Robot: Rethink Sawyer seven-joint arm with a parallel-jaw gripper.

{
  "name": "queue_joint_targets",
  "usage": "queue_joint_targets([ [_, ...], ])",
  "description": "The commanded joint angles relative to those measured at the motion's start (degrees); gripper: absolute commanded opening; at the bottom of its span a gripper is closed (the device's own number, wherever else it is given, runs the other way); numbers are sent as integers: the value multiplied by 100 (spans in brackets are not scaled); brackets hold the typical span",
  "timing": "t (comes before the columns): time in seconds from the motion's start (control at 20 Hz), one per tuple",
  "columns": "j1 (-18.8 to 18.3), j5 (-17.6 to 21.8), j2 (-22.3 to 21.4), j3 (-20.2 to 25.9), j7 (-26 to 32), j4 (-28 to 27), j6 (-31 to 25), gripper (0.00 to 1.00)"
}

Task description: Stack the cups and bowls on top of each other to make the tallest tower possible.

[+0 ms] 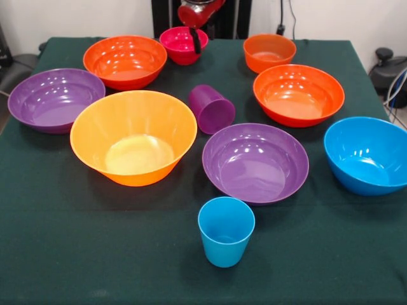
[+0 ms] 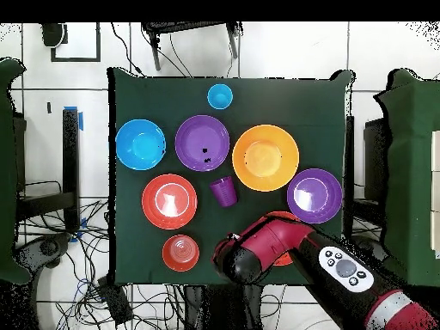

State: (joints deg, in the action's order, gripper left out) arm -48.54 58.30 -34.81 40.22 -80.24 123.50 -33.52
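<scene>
All bowls and cups stand apart on the green table point(image 1: 63, 254). In the front view the big orange bowl point(image 1: 133, 136) is left of centre. The purple cup point(image 1: 212, 108) lies on its side beside it. The light blue cup point(image 1: 226, 230) stands upright near the front. Two purple bowls point(image 1: 56, 100) point(image 1: 255, 162), two red-orange bowls point(image 1: 125, 61) point(image 1: 298, 94), the blue bowl point(image 1: 367, 154) and the small orange bowl point(image 1: 269, 52) sit around them. My gripper point(image 1: 196, 38) hangs at the small magenta bowl point(image 1: 181, 44) at the far edge. Nothing is stacked.
In the overhead view my red arm point(image 2: 258, 245) covers the magenta bowl and most of one red-orange bowl. The light blue cup point(image 2: 220, 96) stands at the table's far edge. Cables lie on the floor point(image 2: 94, 292) around the table.
</scene>
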Motion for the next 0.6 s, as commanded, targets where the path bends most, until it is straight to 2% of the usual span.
queue_joint_targets([
  [0.05,-120,-141,-69,769,1652,-124,-345,100],
  [0.35,-104,244,292,774,1797,-151,-337,100],
  [0.6,280,356,463,749,1617,-7,-387,100],
])
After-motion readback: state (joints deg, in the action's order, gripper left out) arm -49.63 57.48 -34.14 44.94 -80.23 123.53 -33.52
